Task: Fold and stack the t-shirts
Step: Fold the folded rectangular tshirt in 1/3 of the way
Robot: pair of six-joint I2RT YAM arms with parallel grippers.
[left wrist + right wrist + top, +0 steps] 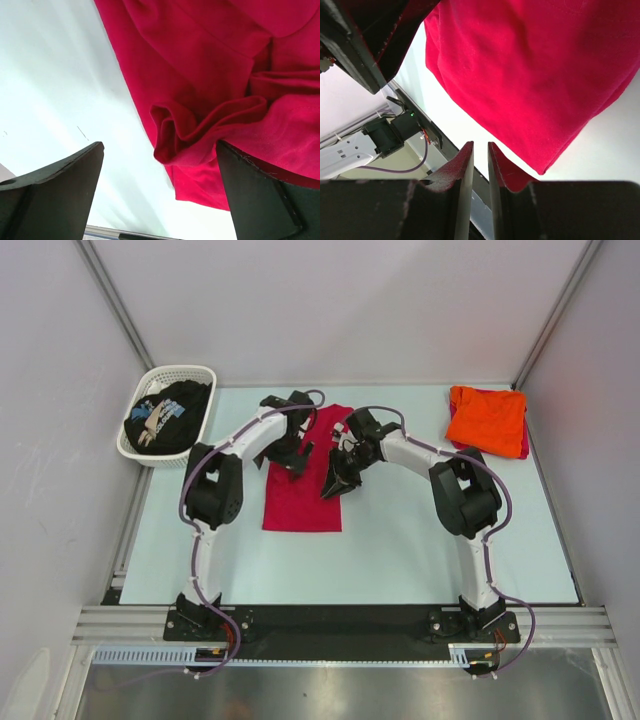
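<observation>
Two white-and-black arms, left arm (215, 490) and right arm (465, 495), rise from the near edge of your pale blue-white table (400, 540). Both elbows bow outward and both forearms angle in toward the middle of the table.

The plain crimson-red cloth t-shirt (300, 500) lies mid-table under both wrists, narrowed to a tall strip with its hem end toward the bases. The left wrist sits over its upper left edge, the right wrist over its right edge.

At the far left, off the table's corner, stands the white plastic lattice basket (180, 370). The black t-shirt with pale blue-white print (170, 415) is heaped inside it. The bright orange t-shirt (487, 418) lies folded at the far right corner, well apart from both grippers.

Your left gripper (160, 150) has its jaws spread wide, holding nothing. A bunched red fold (200, 130) of that shirt lies on the table between them. One finger is over bare table, the other over red cloth.

Your right gripper (480, 147) has its jaws narrowed to a slit, with red cloth close behind them. Can't tell if any cloth is pinched.
</observation>
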